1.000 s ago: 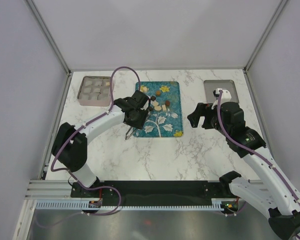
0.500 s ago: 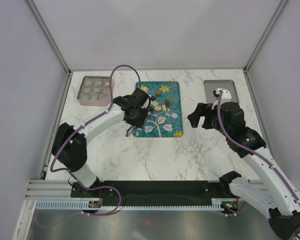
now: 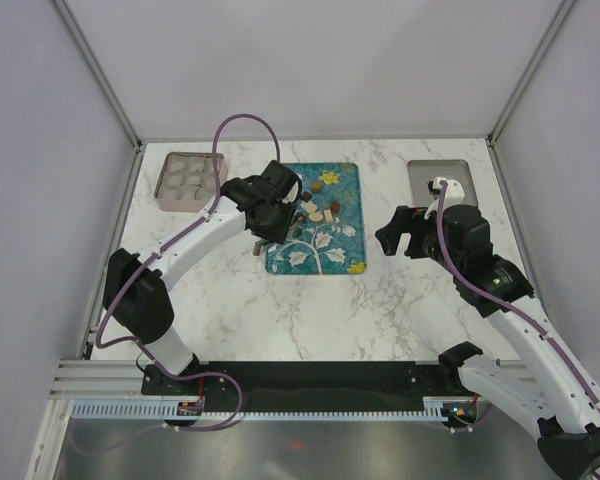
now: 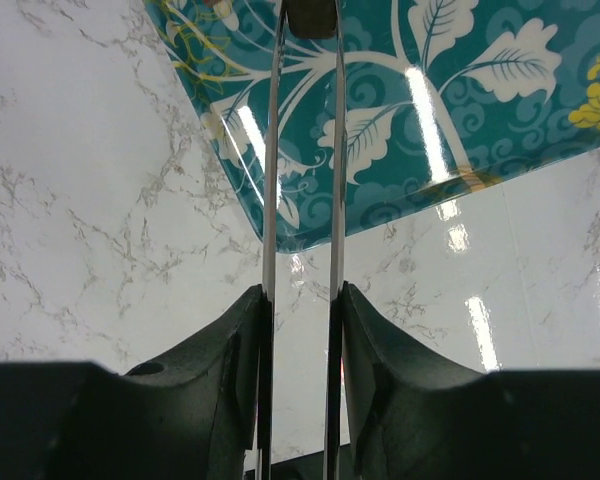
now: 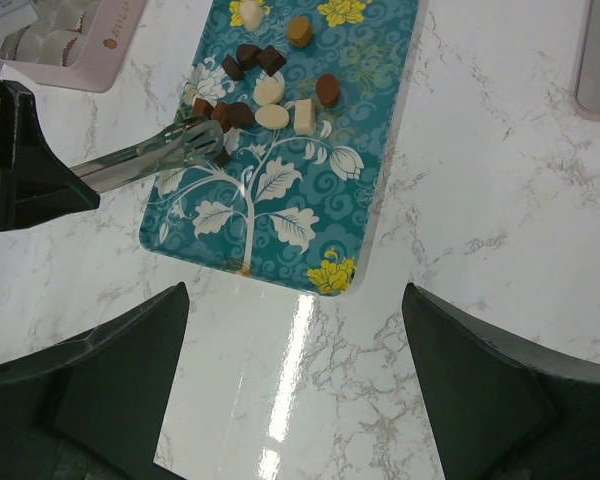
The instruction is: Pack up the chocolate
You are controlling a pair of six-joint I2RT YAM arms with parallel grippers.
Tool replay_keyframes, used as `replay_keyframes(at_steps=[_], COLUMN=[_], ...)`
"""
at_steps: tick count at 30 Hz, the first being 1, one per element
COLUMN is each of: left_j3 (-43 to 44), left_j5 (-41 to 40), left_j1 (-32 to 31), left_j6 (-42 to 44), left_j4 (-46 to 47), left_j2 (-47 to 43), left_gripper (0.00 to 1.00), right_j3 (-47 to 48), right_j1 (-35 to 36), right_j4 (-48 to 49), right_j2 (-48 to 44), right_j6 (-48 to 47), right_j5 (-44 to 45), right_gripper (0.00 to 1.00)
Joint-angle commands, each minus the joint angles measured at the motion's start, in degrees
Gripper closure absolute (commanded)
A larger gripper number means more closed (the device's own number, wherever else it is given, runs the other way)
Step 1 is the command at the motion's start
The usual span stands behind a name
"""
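Several chocolate pieces, dark brown, mid brown and cream, lie on the far half of a teal flowered tray; they also show in the right wrist view. My left gripper is shut on long metal tongs at the tray's left edge. The tong tips hold a dark brown piece over the tray. The right wrist view shows the tongs reaching in from the left. My right gripper is open and empty over the marble, right of the tray.
A pinkish compartment box with pale cups stands at the far left; its corner shows in the right wrist view. A grey flat lid lies at the far right. White walls enclose the marble table.
My left arm has risen at the tray's left edge, taking the tongs up among the chocolate pieces. The right arm has not moved.
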Motion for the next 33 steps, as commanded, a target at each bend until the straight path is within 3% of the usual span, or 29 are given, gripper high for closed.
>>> replay_keyframes(at_steps=[1,9,12,23,33], left_j3=[5.47,12.59,13.83,2.68,-0.23], left_j5=[-0.07,-0.60,0.36,-1.65,-1.65], left_j1=[0.14,2.25,2.25,2.25,2.25], left_j6=[-1.31,-0.17,-0.35,-2.02,-2.02], left_j4=[-2.59,-5.31,-5.58,-4.01,-4.00], left_j2=[-1.95,0.25,0.51,-3.17,-2.13], left_gripper=[0.60,0.62,0.58,0.53,0.53], right_j3=[1.94,1.76,1.94,1.85,1.76], right_j1=[-0.03,-0.03,-0.03,-0.03,-0.03], right_j4=[0.56,0.56,0.56,0.64,0.73], right_j2=[-0.88,-1.32,-1.41,-1.50,-1.76], right_j6=[0.04,-0.22,-0.22,-0.13,0.30], right_j5=[0.78,0.87,0.87,0.69,0.08], right_gripper=[0.04,0.04,0.04,0.04,0.04])
